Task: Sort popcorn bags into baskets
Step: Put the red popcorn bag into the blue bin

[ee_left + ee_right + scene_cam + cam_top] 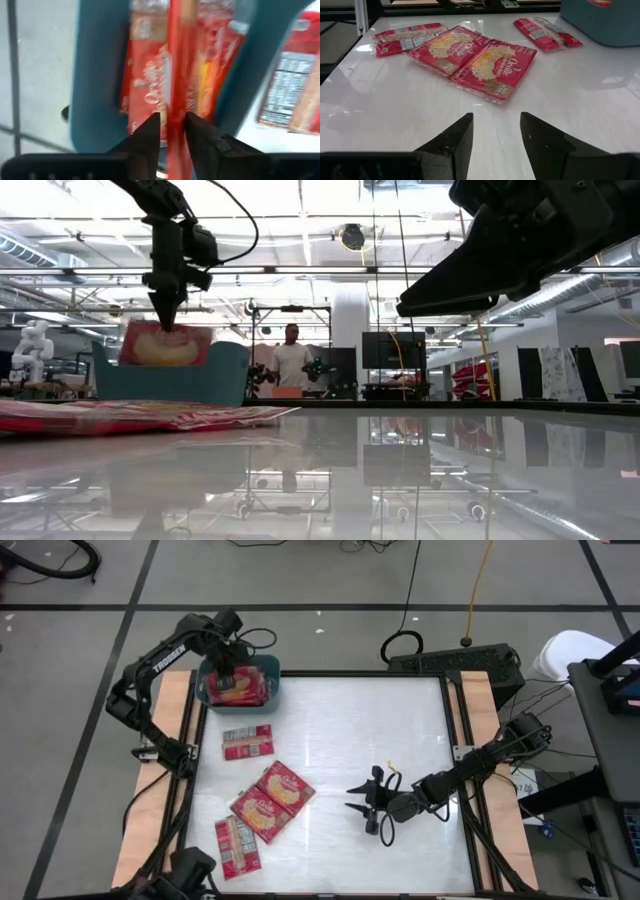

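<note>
The teal basket [207, 692] stands at the table's far left with red popcorn bags [250, 688] lying in it. My left gripper [166, 318] points down over it, fingers a little apart. A red popcorn bag [165, 346] stands on edge right under them at the basket's rim, its thin upper edge [176, 85] between the fingers. Several more bags lie flat on the table: one back-up [247, 742], two face-up and overlapping [272, 800], and one back-up [237, 845]. My right gripper [366, 804] hovers open over the table's right half, nothing between its fingers [495, 131]. My left gripper comes from above, pointing down, with one finger on each flat side of the bag's upper edge [177, 107]. I cannot tell whether the fingers touch it. The bag stands upright, its lower part inside the basket.
A wooden rail [172, 740] runs along the table's left side and another along the right [495, 740]. A person stands far off in the room [292, 360]. The shiny table top [380, 730] lies bare between the bags and my right gripper.
</note>
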`<action>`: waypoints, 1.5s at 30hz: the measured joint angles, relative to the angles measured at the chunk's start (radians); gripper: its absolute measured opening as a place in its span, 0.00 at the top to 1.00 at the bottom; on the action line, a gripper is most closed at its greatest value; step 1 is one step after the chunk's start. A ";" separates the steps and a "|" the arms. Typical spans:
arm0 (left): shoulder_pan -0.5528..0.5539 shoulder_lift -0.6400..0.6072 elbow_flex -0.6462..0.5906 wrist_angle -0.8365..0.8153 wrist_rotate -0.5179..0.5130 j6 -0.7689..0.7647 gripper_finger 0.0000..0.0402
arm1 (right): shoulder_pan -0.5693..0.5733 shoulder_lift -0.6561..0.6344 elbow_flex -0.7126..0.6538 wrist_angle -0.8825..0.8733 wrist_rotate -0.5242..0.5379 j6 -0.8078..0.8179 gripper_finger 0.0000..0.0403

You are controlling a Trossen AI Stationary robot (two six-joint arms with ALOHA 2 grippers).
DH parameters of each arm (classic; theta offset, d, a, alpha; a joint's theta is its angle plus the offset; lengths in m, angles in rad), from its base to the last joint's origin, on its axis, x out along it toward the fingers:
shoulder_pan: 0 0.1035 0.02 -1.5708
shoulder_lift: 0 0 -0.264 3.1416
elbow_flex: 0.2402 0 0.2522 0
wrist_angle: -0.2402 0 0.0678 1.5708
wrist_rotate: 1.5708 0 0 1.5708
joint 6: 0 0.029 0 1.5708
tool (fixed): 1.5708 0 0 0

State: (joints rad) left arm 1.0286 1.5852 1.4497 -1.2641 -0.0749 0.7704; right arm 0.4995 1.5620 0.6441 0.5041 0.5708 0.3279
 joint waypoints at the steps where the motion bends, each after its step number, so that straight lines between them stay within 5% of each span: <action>1: -0.003 0.000 -0.004 0.012 -0.020 -0.011 0.73 | 0.000 0.000 0.000 0.000 0.000 0.000 0.61; 13: -0.024 0.000 -0.040 0.118 -0.225 -0.216 0.56 | 0.000 0.000 0.000 0.000 -0.037 0.012 0.61; 16: -0.044 -0.013 -0.040 0.105 -0.175 -0.368 0.57 | 0.000 0.000 0.000 0.000 -0.051 0.030 0.61; 20: -0.105 -0.077 -0.042 0.088 0.024 -0.487 0.65 | 0.000 0.000 0.000 0.000 -0.047 0.065 0.61; 27: -0.356 -0.297 -0.123 0.182 0.101 -0.554 0.81 | -0.013 0.002 0.001 0.010 -0.043 0.156 0.61; 36: -0.716 -0.566 -0.399 0.413 0.099 -0.720 0.83 | -0.065 0.111 0.165 -0.008 -0.052 0.209 0.61; 45: -1.024 -0.686 -0.716 0.780 -0.015 -0.894 0.83 | -0.191 0.267 0.212 0.024 -0.271 0.697 0.57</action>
State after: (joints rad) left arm 0.0047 0.8993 0.7334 -0.4844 -0.0902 -0.1234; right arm 0.3089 1.8291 0.8562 0.5281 0.2993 1.0249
